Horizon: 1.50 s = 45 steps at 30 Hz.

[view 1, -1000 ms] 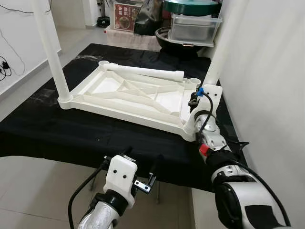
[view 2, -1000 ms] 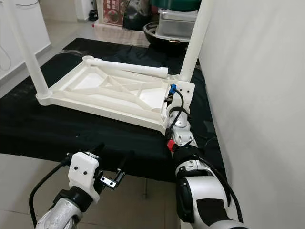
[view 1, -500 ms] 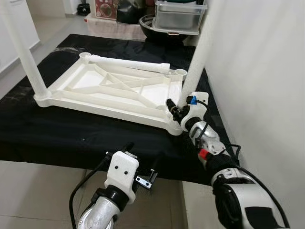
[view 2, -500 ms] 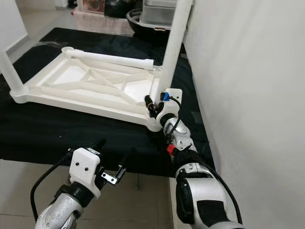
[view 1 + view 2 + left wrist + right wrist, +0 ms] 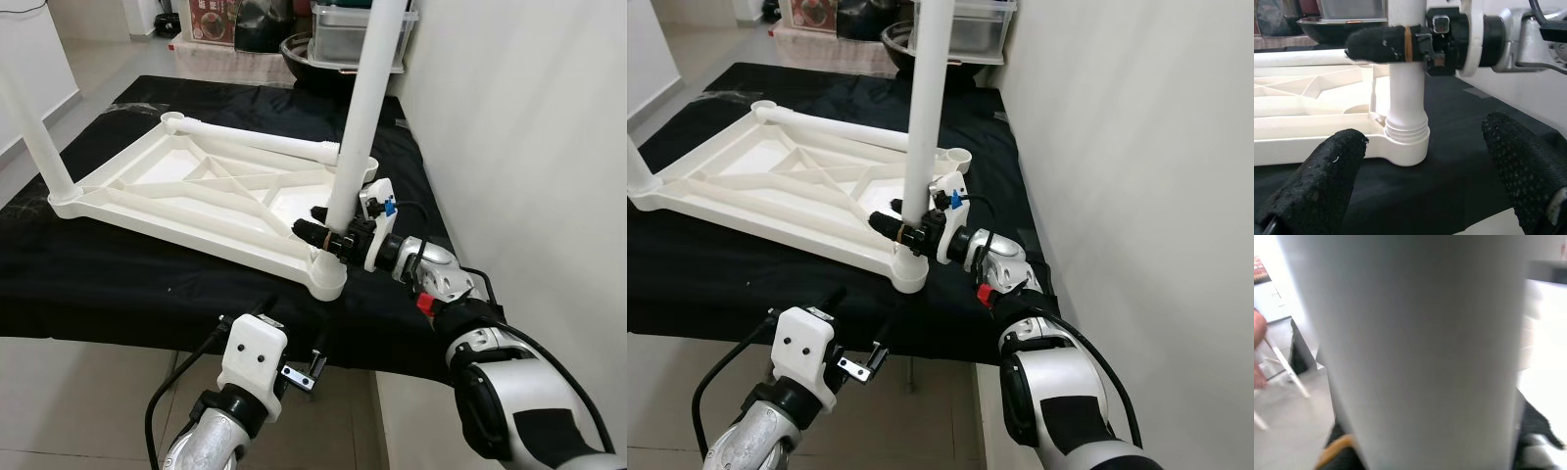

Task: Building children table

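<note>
While clamped low on upright leg (image 5: 355,117) by right gripper (image 5: 328,233) — presumably for seating into tabletop (image 5: 147,191) corner socket; left gripper (image 5: 289,352) spread wide, idle.

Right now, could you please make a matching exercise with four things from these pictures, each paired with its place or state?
Things:
1. right tool
2. left tool
3. loose leg
4. tabletop

Places or states:
A. upside down on the black cloth
B. lying flat across the far side of the frame
C. shut on the upright leg
D. open, low before the cloth's near edge

Pairs: 1-C, 2-D, 3-B, 4-A
</note>
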### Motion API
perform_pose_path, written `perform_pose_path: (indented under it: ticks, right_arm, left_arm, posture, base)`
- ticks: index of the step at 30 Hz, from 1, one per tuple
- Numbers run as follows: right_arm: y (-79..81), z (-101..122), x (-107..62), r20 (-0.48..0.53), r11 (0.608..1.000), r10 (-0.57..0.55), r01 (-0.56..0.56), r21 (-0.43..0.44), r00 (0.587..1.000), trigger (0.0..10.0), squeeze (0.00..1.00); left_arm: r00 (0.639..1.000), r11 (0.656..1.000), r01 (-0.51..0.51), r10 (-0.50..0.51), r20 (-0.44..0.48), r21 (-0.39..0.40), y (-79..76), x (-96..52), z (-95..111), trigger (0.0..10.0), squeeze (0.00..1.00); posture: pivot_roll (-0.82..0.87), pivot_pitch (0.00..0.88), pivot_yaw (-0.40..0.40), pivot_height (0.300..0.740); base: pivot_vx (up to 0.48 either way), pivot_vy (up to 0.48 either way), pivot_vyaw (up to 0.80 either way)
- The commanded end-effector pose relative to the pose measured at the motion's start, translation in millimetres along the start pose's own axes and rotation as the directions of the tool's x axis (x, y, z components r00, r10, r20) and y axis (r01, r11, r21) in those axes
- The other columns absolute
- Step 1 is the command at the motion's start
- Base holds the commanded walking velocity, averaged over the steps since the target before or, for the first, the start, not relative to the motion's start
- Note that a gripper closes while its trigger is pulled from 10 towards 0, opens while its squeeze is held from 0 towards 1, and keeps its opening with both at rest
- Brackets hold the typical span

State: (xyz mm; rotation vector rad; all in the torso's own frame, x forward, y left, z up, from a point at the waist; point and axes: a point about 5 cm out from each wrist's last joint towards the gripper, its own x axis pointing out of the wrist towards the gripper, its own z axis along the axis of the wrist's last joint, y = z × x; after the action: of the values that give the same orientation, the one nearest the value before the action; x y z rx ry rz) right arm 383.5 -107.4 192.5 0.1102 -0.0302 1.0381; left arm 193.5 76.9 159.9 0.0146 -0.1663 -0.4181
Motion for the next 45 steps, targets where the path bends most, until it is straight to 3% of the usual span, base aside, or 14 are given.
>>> perform_pose_path:
  ticks: [1,9,11,12,18,21,22,25,26,31,32,37,41,45]
  right_arm:
    - [1.3,-1,5.8,0.014,1.0,-0.031,0.031,0.003,0.999,0.0,0.0]
    - [-14.6,-20,1.9,-0.06,0.897,-0.442,0.441,-0.036,0.895,0.0,0.0]
    - [-30.4,-37,-18.6,-0.126,0.658,-0.751,0.75,-0.062,0.648,0.0,0.0]
    - [-30.4,-37,-18.6,-0.126,0.658,-0.751,0.75,-0.062,0.648,0.0,0.0]
    - [-37.3,-63,-56.0,-0.199,0.208,-0.96,0.978,-0.034,0.197,0.0,0.0]
    - [-32.1,-66,-48.6,-0.202,0.231,-0.953,0.973,0.006,0.228,2.4,0.0]
    - [-29.4,-62,-42.0,-0.162,0.266,-0.952,0.964,-0.012,0.26,10.0,0.0]
    - [-27.4,-56,-35.2,-0.113,0.315,-0.944,0.949,-0.016,0.311,10.0,0.0]
    - [-23.0,-46,-23.0,-0.026,0.404,-0.915,0.915,-0.009,0.403,10.0,1.0]
    - [-18.8,-31,-12.5,0.078,0.488,-0.869,0.873,-0.019,0.488,10.0,1.0]
    - [-17.8,-26,-9.2,0.102,0.527,-0.844,0.849,-0.025,0.527,10.0,0.0]
    - [-19.2,-10,-7.1,0.159,0.654,-0.744,0.756,-0.023,0.649,10.0,0.0]
    - [-8.8,3,-0.3,0.129,0.951,-0.307,0.299,0.079,0.943,10.0,0.0]
    - [-1.0,3,-0.6,0.069,0.995,-0.087,0.083,0.063,0.994,10.0,0.0]
  left_arm:
    - [1.0,1.0,0.017,-0.017,0.005,0.004,-3.5,-2.0,1,10.0,0.0]
    - [1.0,1.0,0.017,-0.017,0.003,0.003,-3.4,-2.3,0,10.0,0.0]
    - [1.0,1.0,0.017,-0.017,0.007,0.005,-3.4,-2.3,0,10.0,0.0]
    - [1.0,1.0,0.017,-0.017,0.007,0.005,-3.4,-2.3,0,10.0,0.0]
    - [1.0,1.0,0.01,-0.01,0.026,0.009,-3.3,-3.0,3,10.0,0.0]
    - [1.0,1.0,0.01,-0.01,0.027,0.011,-3.3,-3.1,3,10.0,0.0]
    - [1.0,1.0,0.01,-0.011,0.027,0.011,-3.3,-2.9,3,10.0,0.0]
    - [1.0,1.0,0.011,-0.011,0.025,0.01,-3.4,-2.8,3,10.0,0.0]
    - [1.0,1.0,0.013,-0.013,0.023,0.009,-3.5,-2.5,2,10.0,0.0]
    - [1.0,1.0,0.012,-0.013,0.021,0.009,-3.7,-2.0,2,10.0,0.0]
    - [1.0,1.0,0.011,-0.012,0.021,0.008,-3.7,-1.9,2,10.0,0.0]
    - [1.0,1.0,0.012,-0.012,0.023,0.007,-4.2,-1.1,2,10.0,0.0]
    - [1.0,1.0,0.01,-0.011,0.024,0.006,-4.2,-0.9,2,10.0,0.0]
    - [1.0,1.0,0.011,-0.011,0.022,0.005,-4.3,-0.5,2,10.0,0.0]
  posture:
    - [0.12,0.074,-0.101,0.74]
    - [0.12,0.069,-0.097,0.74]
    - [0.11,0.067,-0.096,0.74]
    - [0.11,0.067,-0.096,0.74]
    - [0.11,0.067,-0.097,0.74]
    - [0.11,0.067,-0.097,0.74]
    - [0.11,0.066,-0.096,0.74]
    - [0.11,0.068,-0.097,0.74]
    - [0.11,0.069,-0.098,0.74]
    - [0.11,0.072,-0.101,0.74]
    - [0.11,0.075,-0.101,0.74]
    - [0.11,0.077,-0.104,0.74]
    - [0.11,0.081,-0.103,0.74]
    - [0.11,0.083,-0.105,0.74]
  base:
    - [0.0,0.0,0.0]
    - [0.0,0.0,0.0]
    - [0.0,0.0,0.0]
    - [0.0,0.0,0.0]
    - [0.0,0.0,0.0]
    - [0.0,0.0,0.0]
    - [0.0,0.0,0.0]
    - [0.0,0.0,0.0]
    - [0.0,0.0,0.0]
    - [0.0,0.0,0.0]
    - [0.0,0.0,0.0]
    - [0.0,0.0,0.0]
    - [0.0,0.0,0.0]
    - [0.0,0.0,0.0]
